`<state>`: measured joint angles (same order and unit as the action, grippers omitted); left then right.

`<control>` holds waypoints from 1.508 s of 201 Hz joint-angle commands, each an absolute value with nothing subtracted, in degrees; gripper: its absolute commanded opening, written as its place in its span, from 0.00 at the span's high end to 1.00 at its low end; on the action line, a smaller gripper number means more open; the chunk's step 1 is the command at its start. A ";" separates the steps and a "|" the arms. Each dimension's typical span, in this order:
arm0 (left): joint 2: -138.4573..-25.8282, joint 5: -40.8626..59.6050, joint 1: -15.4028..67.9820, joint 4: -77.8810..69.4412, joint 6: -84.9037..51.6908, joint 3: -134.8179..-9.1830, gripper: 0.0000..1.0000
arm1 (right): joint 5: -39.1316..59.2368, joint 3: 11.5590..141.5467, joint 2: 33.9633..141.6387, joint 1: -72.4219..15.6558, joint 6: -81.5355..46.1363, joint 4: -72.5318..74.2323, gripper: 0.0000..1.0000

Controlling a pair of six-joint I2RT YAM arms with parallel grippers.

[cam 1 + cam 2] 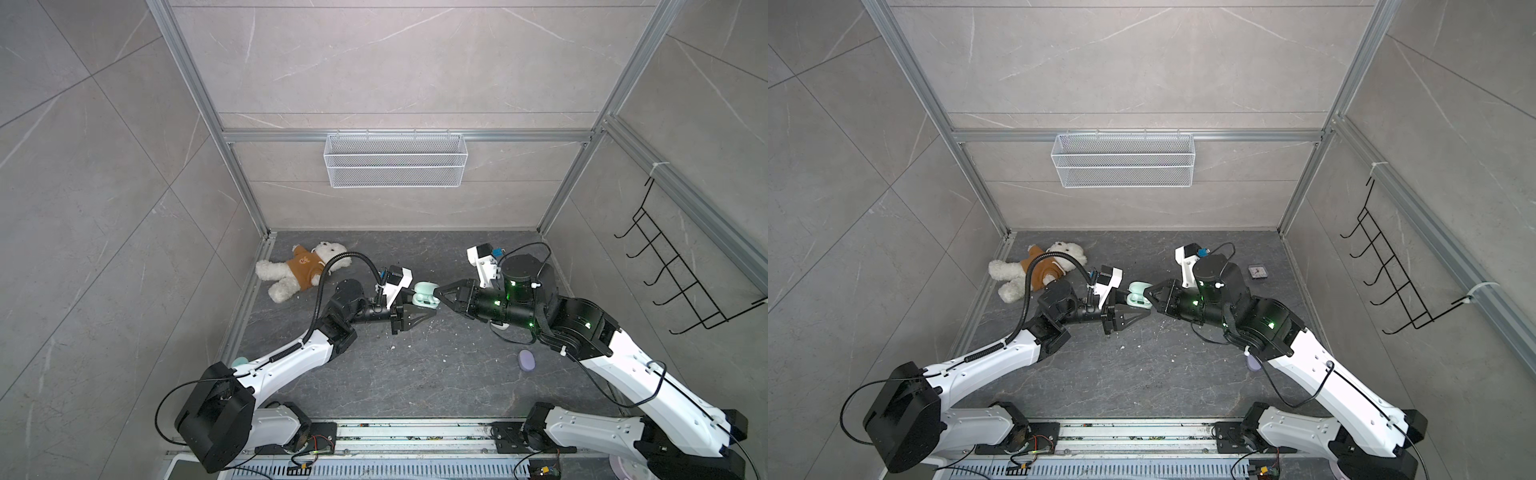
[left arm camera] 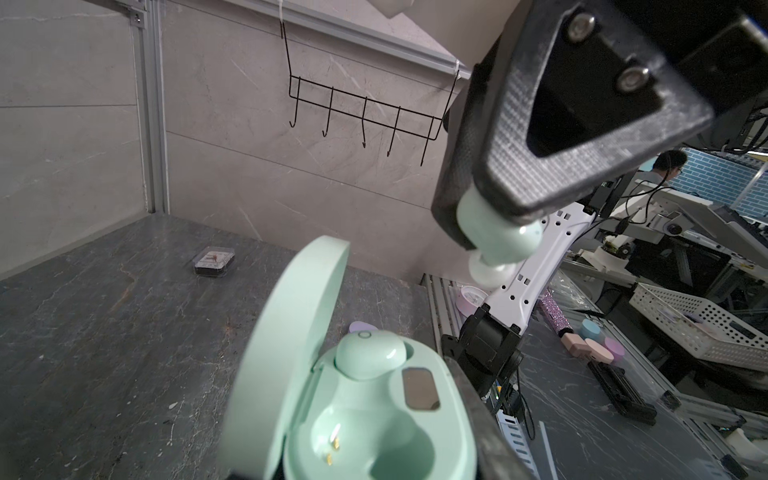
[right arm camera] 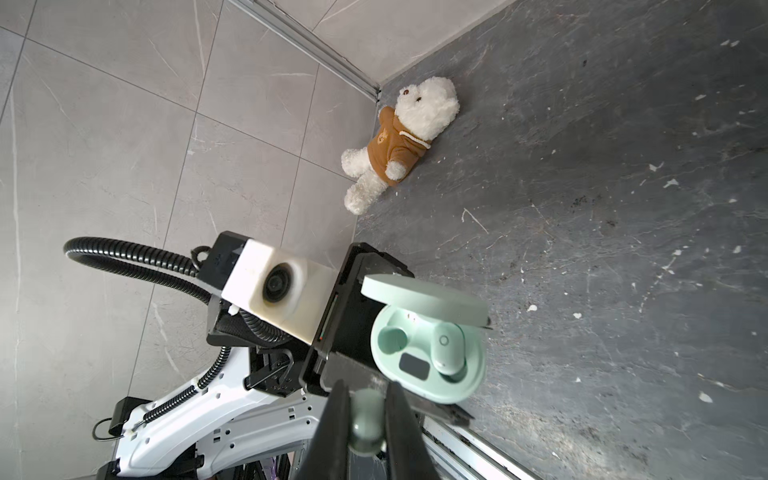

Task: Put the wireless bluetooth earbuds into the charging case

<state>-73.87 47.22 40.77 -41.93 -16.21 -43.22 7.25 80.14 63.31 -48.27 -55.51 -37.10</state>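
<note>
earbud (image 2: 511, 243) at open case (image 3: 436, 392)
left gripper (image 1: 419, 305) clamped on case; right gripper (image 1: 436, 294) pinching earbud, case just past its tips

Both arms come in bent at the elbow, tips nearly nose to nose. The left claw (image 1: 420, 303) is clamped on the open case (image 1: 424, 290), and the right claw (image 1: 436, 293), just beside it, is pinching a bud (image 3: 366, 417) tight.

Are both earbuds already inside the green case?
No: one mint earbud sits in the open charging case, the socket beside it is empty, and the right gripper holds the second earbud.
</note>
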 commanded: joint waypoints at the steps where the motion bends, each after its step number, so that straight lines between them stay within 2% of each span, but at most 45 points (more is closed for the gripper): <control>1: -73.98 49.30 40.88 -48.47 -17.68 -45.61 0.67 | 8.17 79.83 63.80 -48.78 -55.80 -33.03 0.95; 178: -73.03 49.98 41.20 -49.22 -17.86 -45.97 0.66 | 8.57 77.19 67.42 -49.75 -57.57 -28.56 0.95; 303: -71.41 49.24 41.13 -48.13 -16.85 -45.70 0.67 | 8.26 76.95 66.82 -50.14 -57.05 -32.94 0.93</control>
<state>-73.73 48.62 40.88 -45.10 -17.58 -43.29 8.34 77.54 67.51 -49.65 -56.99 -30.37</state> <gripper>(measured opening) 0.418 0.155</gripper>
